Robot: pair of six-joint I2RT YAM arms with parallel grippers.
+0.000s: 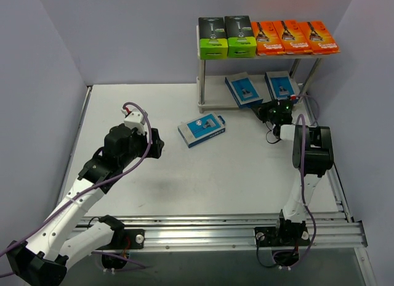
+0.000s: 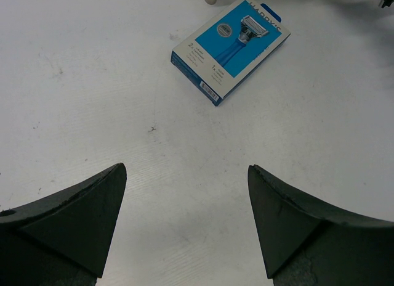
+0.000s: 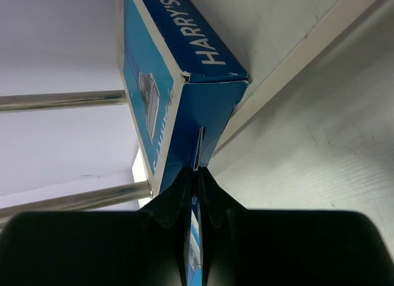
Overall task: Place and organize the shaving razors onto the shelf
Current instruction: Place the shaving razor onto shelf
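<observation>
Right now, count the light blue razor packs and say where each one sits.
3. One blue pack lies flat on the table between the arms. A left pack and a right pack rest on the lower board of the shelf. None appears hidden.

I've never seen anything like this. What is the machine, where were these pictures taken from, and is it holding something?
It is two robot arms bolted at the near edge of a table, each ending in a two-finger gripper. The wide picture looks down from above and behind them. The other two come from cameras on the wrists, so the black shapes are each arm's fingers. The shelf carries two black-and-green packs and three orange packs on top, and two blue packs on its lower board. A third blue pack lies loose on the table. The left gripper is open and empty. The right gripper is shut on the end of one lower blue pack.
</observation>
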